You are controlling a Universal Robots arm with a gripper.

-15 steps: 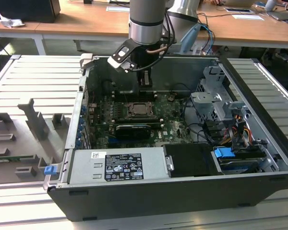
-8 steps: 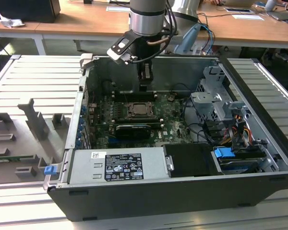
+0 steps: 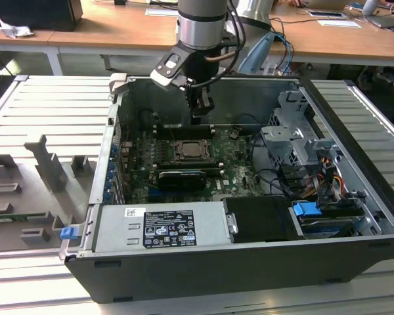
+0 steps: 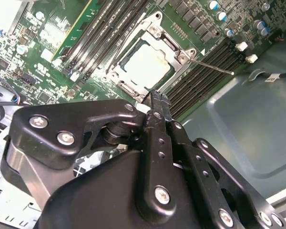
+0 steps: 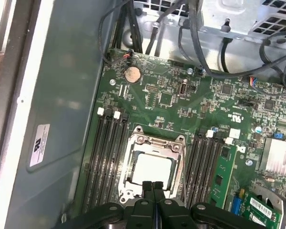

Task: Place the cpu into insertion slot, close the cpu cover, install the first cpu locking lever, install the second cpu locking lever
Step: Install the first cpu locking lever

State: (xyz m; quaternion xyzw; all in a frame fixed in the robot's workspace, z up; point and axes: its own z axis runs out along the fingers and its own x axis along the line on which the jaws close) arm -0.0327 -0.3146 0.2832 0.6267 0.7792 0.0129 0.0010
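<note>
- The tabletop is a pale grey surface of long ribbed metal slats.
- An open dark computer case lies on its side on it, across the middle and the exterior view's right.
- Grey moulded holders stand on the exterior view's left, just beside the case.
- A small blue part sits by the case's near corner.
</note>
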